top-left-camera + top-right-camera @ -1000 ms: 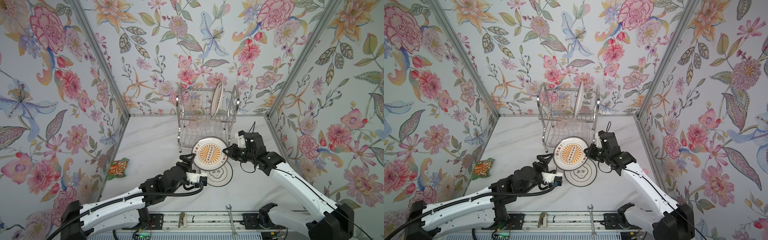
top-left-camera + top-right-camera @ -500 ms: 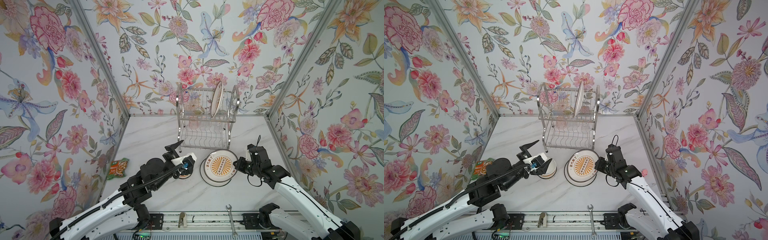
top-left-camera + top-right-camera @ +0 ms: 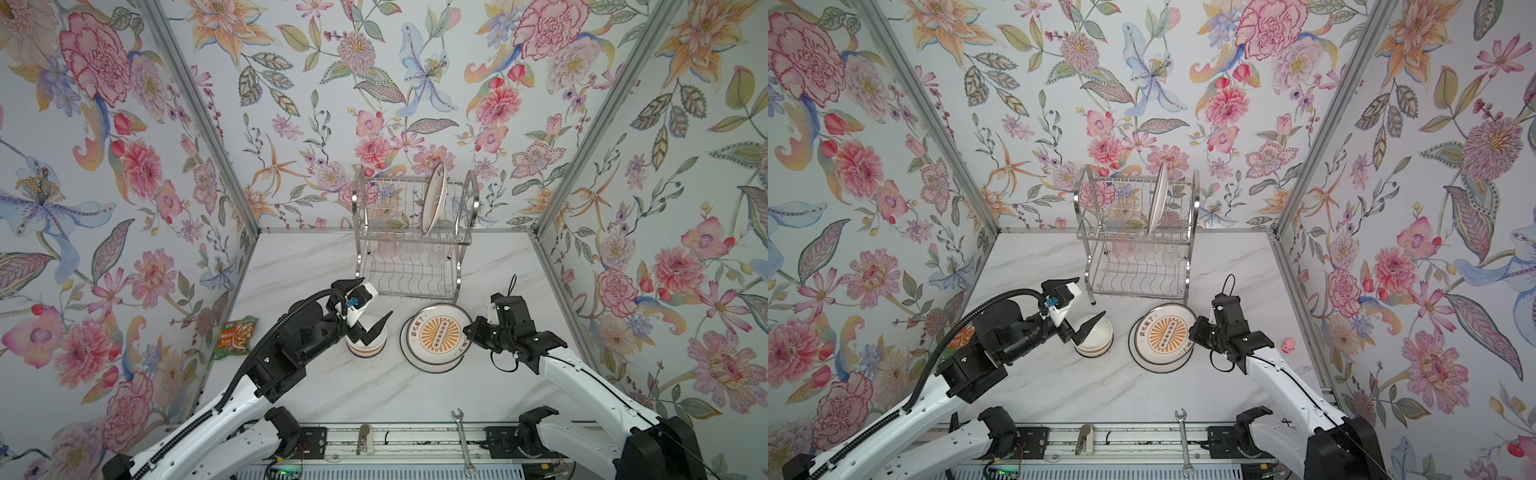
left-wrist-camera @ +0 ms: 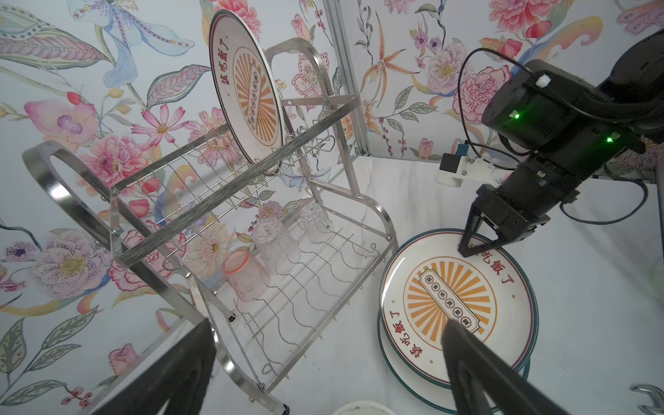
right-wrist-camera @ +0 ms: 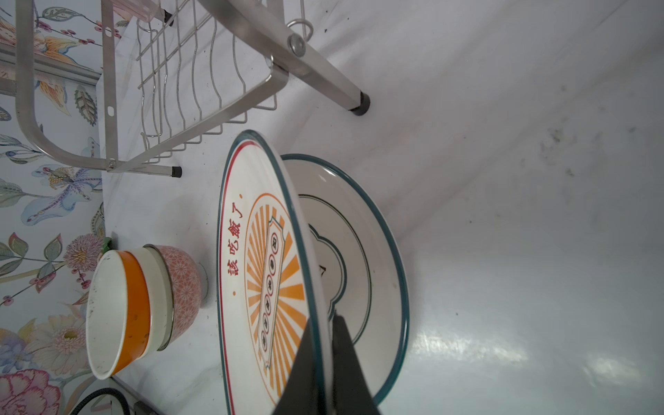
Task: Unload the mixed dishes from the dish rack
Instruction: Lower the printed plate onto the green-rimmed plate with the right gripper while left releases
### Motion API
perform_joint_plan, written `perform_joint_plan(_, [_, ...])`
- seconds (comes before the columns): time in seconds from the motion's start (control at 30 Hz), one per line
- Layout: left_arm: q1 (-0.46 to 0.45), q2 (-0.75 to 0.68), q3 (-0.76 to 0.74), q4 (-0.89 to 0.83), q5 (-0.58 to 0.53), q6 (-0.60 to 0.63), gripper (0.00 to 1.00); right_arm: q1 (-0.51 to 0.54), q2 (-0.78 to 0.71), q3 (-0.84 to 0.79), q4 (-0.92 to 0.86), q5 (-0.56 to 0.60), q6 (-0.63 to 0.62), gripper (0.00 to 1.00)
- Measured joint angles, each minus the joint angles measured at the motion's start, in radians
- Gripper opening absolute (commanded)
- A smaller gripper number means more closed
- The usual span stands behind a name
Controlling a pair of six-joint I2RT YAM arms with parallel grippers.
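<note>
Pinched by the right claw [image 3: 468,331], the sunburst plate [image 3: 435,332] has been lowered onto the lower plate [image 3: 432,368] at the dish rack's [image 3: 409,266] five o'clock, awaiting release; the left claw [image 3: 365,305] is held wide.

- A staged robot test cell rather than a real home: three floral panels [image 3: 415,83] serve as walls, joined by bare metal posts [image 3: 199,116].
- A left arm [image 3: 232,405] and a right arm [image 3: 590,386] are mounted on a rail [image 3: 395,440] at the near edge, with cables exposed.
- A marble-look desk [image 3: 332,386] carries kitchen props: a wire rack [image 3: 409,276] at the far middle, with plates [image 3: 436,332] and bowls [image 3: 363,351] nearer.
</note>
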Motion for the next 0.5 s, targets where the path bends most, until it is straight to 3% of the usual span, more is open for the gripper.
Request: perform_joint_plan(0.5, [0.086,0.056,0.0,0.011,0.126,-0.08,0.99,-0.043,0.051,-0.052,0.083,-0.057,0.0,0.04])
